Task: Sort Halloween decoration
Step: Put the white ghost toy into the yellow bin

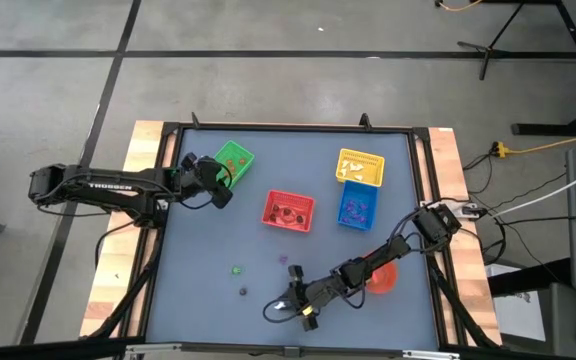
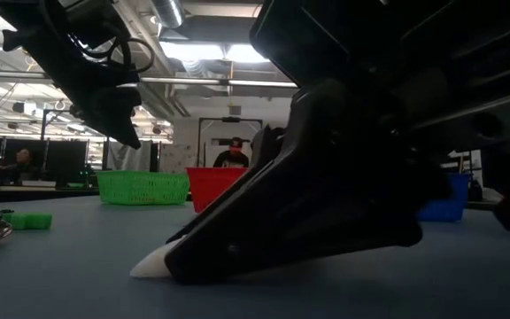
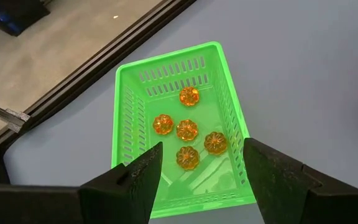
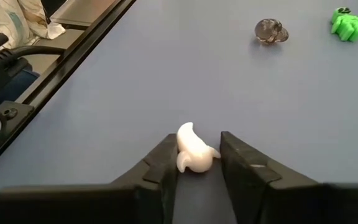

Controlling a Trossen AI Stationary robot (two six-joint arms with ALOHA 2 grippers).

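Note:
A small white ghost-shaped trinket [image 4: 192, 152] lies on the blue table near its front edge. My right gripper [image 4: 197, 167] is down at the tabletop [image 1: 298, 303], closing on it. In the low view the trinket's white tip [image 2: 153, 261] pokes out from under the dark fingers. A grey trinket [image 4: 271, 31] and a green one [image 4: 347, 23] lie farther left on the table. My left gripper [image 3: 201, 180] hangs open above the green basket [image 3: 179, 124], which holds several orange pumpkins [image 3: 187, 129]. My right gripper is closing on the white trinket from its two sides [image 4: 182, 160] with its two fingers. The fingers slant down from the table's right side. The trinket rests on the tabletop, its pointed end sticking out beyond the fingertips.
A red basket [image 1: 288, 210], a yellow basket [image 1: 360, 167] and a blue basket [image 1: 357, 207] stand mid-table. A red bowl [image 1: 381, 277] sits under my right arm. Open table lies to the left of the right gripper. A person shows in the room beyond [image 2: 232, 155].

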